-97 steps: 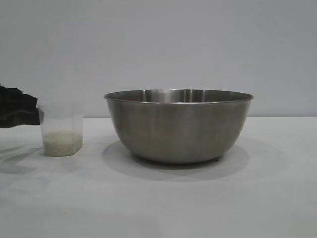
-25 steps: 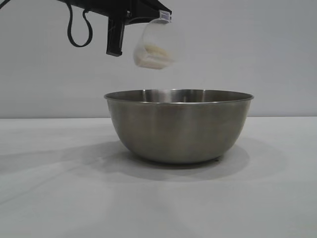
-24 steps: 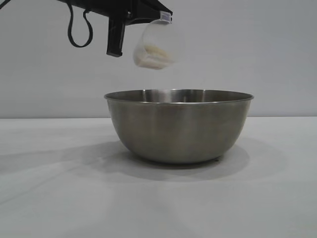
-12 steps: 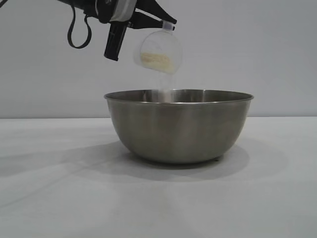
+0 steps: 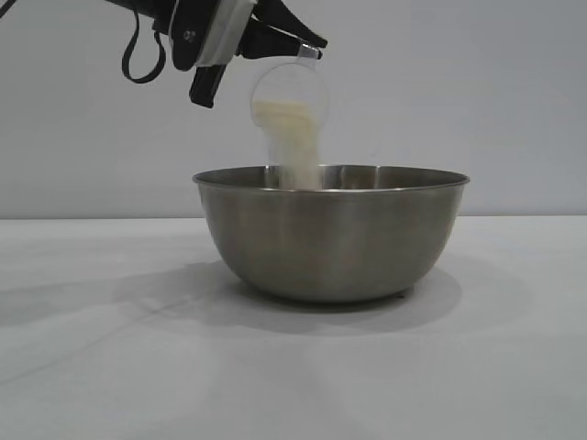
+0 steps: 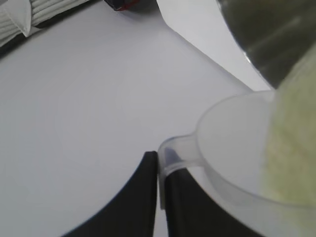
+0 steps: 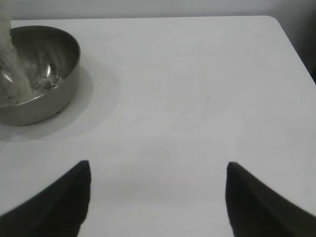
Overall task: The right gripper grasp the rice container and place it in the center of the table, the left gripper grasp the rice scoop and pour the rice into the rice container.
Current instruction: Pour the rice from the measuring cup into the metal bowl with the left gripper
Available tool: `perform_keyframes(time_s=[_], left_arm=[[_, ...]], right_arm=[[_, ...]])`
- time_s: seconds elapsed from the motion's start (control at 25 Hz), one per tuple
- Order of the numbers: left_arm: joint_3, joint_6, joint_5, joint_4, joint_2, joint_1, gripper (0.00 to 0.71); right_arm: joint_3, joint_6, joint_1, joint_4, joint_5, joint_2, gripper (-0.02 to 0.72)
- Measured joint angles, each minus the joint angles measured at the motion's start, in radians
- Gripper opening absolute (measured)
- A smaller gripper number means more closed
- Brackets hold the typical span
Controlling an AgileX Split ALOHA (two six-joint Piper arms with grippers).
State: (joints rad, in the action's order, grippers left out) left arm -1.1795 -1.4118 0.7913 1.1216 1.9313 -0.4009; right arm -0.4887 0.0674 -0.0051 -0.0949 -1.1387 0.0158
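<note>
Exterior view gives the clearest look: the left claw point(image 5: 292, 41) holds the rice scoop point(image 5: 290, 96) high above the rice container point(image 5: 330, 234), pinched shut on the scoop's handle, and the scoop is tipped so that its mouth faces down toward the bowl. A pale stream of rice point(image 5: 295, 151) falls from it and drops inside the near-left part of the rim. The container sits on the bench point(image 5: 293, 367) roughly mid-picture, upright and steady.

From the left wrist camera the two dark fingers point(image 6: 148, 197) clamp the clear handle tab, with the scoop's rim point(image 6: 222, 148) and yellowish grains just beyond. The grip looks firm to me.

To finish this pour well, I'd say the scoop should stay over the bowl's inside and not drift toward the rim, since the stream lands fairly close to the left wall. Tipping a little further, slowly, should clear whatever clings inside the scoop; a quick jerk might scatter grains over the edge.

The right wrist view shows the right claw point(image 7: 158, 197) spread open and holding nothing, well apart from the bowl, over bare bench. It also shows grains gathering on the steel floor point(image 7: 47, 76) of the container, a thin patch so far.
</note>
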Motion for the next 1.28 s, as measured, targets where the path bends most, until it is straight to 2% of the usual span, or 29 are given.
perform_keyframes(time_s=[0.72, 1.0, 1.04, 1.24, 1.28], left_arm=[[0.000, -0.433, 0.025, 0.012, 0.000, -0.015, 0.000], [0.000, -0.459, 0.027, 0.023, 0.000, -0.015, 0.000], [0.000, -0.459, 0.027, 0.023, 0.000, -0.015, 0.000], [0.000, -0.459, 0.031, 0.025, 0.000, -0.015, 0.000], [0.000, -0.445, 0.031, 0.026, 0.000, -0.015, 0.000]], right_arm=[[0.000, 0.000, 0.000, 0.000, 0.000, 0.000, 0.525], [0.000, 0.000, 0.000, 0.000, 0.000, 0.000, 0.525], [0.000, 0.000, 0.000, 0.000, 0.000, 0.000, 0.479], [0.000, 0.000, 0.000, 0.000, 0.000, 0.000, 0.477], [0.000, 0.000, 0.000, 0.000, 0.000, 0.000, 0.435]])
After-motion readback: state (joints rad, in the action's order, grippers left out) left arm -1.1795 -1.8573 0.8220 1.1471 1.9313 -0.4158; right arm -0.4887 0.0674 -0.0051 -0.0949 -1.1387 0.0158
